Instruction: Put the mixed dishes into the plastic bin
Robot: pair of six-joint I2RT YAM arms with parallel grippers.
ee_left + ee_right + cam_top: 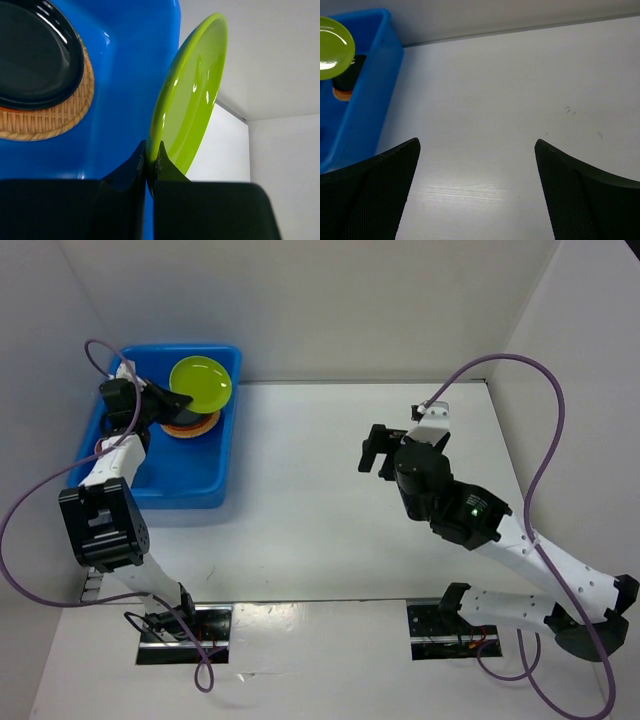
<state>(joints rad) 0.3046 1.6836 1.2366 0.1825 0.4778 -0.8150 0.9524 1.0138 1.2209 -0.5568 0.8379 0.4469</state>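
Note:
My left gripper is shut on the rim of the lime green plate and holds it above the blue plastic bin. In the left wrist view the jaws pinch the green plate's edge, and it stands on edge. Below it in the bin a glossy black plate lies on a woven tan plate; an orange rim shows in the stack. My right gripper is open and empty above the table's middle. The cups are out of view.
The bin stands at the far left against the white side wall. White walls close in the table at the back and right. Purple cables loop from both arms. The right wrist view shows the bin's corner at its left.

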